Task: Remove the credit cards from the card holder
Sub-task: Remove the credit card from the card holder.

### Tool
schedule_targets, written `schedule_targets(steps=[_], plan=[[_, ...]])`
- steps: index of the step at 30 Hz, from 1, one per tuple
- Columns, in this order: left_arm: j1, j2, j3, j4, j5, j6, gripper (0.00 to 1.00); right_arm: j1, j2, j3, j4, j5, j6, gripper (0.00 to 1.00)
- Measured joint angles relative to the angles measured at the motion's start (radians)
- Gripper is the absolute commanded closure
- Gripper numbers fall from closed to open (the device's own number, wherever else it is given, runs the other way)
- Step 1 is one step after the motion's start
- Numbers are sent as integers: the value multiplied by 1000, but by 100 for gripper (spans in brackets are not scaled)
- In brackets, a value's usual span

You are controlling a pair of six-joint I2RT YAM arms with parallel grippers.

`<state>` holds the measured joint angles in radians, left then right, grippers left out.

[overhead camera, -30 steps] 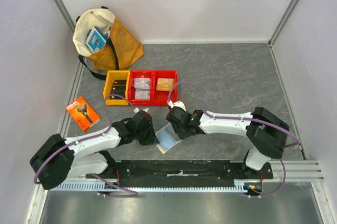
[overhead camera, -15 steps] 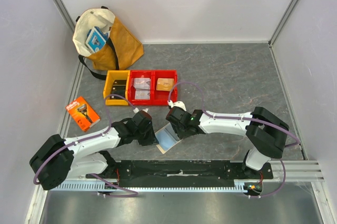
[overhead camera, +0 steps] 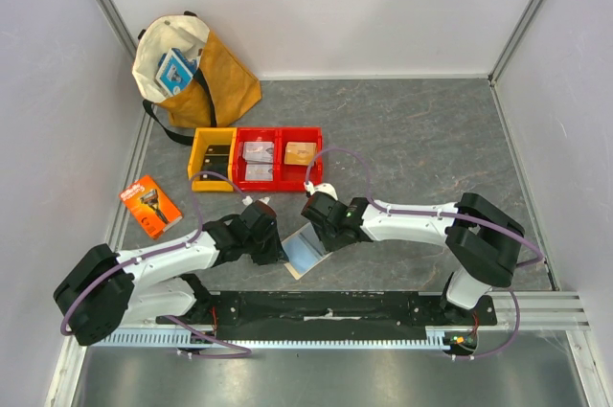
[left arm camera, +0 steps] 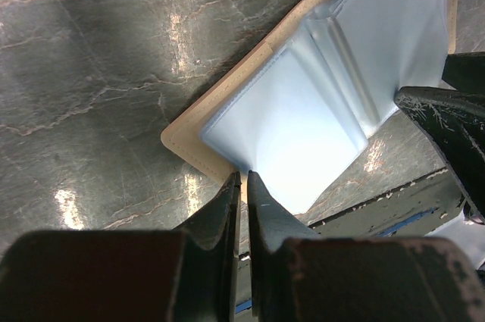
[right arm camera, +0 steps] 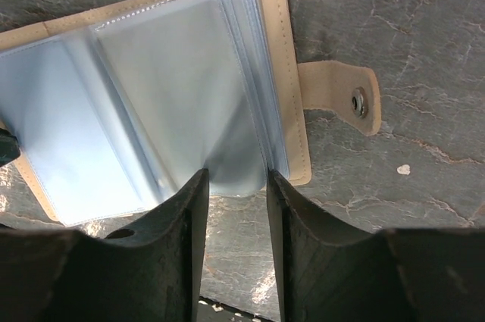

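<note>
**A:** You are working over the card holder point(overhead camera: 305, 252), which is lying spread open on the grey marbled surface point(overhead camera: 431, 139), between your two claws and just ahead of the arm bases.

**B:** It is showing you a beige-tan cover with a stitched border. Pale blue-grey clear sleeves point(right arm camera: 151, 95) are fanning up from its spine, and one of them is bowing upward.

**A:** Its snap tab point(right arm camera: 337, 95) is sticking out flat from one long side, with the metal stud facing up. What the sleeves are holding, I cannot tell you.

**B:** Your left claw point(left arm camera: 242, 179) is clenching down to a thin slit, nipping the card holder's tan border beside a corner.

**A:** Your right claw point(right arm camera: 233, 182) is standing released. Its fingers are parted and are straddling the near edge of the bowed sleeve.
</note>
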<state>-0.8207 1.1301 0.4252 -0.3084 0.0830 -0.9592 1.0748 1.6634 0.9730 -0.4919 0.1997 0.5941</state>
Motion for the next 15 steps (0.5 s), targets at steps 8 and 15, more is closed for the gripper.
schedule_targets(steps=[8, 15], plan=[[-2, 0, 0, 0, -2, 0, 87, -4, -3, 0, 1, 0, -8, 62], [-3, 0, 0, 0, -2, 0, 87, -3, -5, 0, -3, 0, -17, 63]])
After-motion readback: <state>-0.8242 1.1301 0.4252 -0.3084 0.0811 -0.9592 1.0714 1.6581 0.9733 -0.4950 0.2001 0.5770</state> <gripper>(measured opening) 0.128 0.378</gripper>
